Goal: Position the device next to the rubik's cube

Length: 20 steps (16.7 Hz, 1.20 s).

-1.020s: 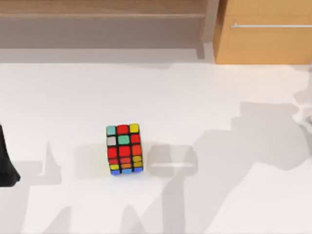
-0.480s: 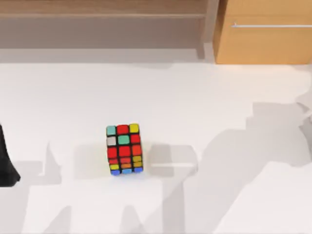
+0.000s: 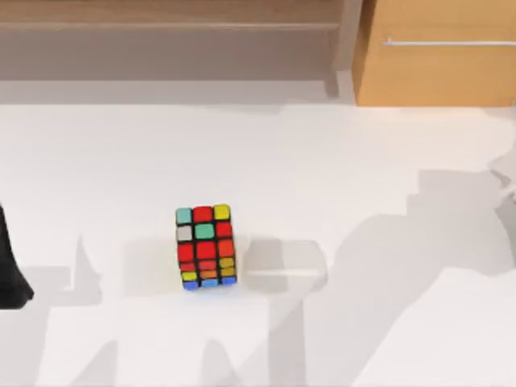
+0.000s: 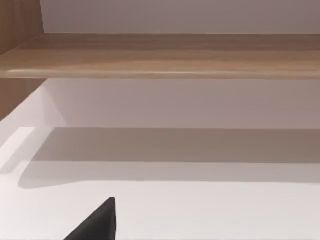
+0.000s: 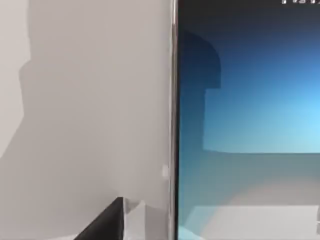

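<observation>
- The rubik's cube (image 3: pixel 205 246) sits alone near the middle of the white tabletop (image 3: pixel 339 161).
- The device (image 5: pixel 247 125) lies flat, right under the right arm's camera.
- I cannot tell if either gripper is open or closed.
- A crooked grab could make the slim device slip away.
- The left arm (image 3: pixel 10 270) waits at the left edge.

My top view looks straight down on the white table (image 3: pixel 339 161), wooden cabinet (image 3: pixel 439 68) at its far edge. My left wrist camera sits low, facing a wooden shelf (image 4: pixel 165 55) across the table. My right wrist camera hangs close over the device (image 5: pixel 250 125) on that table.
</observation>
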Tool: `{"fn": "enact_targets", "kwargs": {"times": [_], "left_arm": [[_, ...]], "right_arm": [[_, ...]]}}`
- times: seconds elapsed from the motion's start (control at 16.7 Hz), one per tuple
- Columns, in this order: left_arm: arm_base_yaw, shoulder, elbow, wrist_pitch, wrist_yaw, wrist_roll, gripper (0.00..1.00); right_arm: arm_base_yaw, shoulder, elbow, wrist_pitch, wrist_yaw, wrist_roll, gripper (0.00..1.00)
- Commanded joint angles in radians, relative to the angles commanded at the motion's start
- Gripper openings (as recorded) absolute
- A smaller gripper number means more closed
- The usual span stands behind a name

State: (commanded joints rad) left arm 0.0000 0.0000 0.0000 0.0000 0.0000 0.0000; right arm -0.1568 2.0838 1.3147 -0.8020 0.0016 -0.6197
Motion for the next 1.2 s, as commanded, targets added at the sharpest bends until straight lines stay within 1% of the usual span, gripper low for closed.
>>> {"fn": "enact_targets", "kwargs": {"times": [0.54, 0.6, 1.02, 1.2], "left_arm": [[0.0, 0.0, 0.0, 0.0, 0.0, 0.0, 1.0], [0.0, 0.0, 0.0, 0.0, 0.0, 0.0, 1.0], [0.0, 0.0, 0.0, 0.0, 0.0, 0.0, 1.0], [0.0, 0.0, 0.0, 0.0, 0.0, 0.0, 1.0]], "right_arm": [[0.0, 0.0, 0.0, 0.0, 0.0, 0.0, 0.02], [0.0, 0.0, 0.0, 0.0, 0.0, 0.0, 0.0], [0.0, 0.0, 0.0, 0.0, 0.0, 0.0, 0.0], [0.004, -0.035, 0.015, -0.032, -0.012, 0.008, 0.0]]}}
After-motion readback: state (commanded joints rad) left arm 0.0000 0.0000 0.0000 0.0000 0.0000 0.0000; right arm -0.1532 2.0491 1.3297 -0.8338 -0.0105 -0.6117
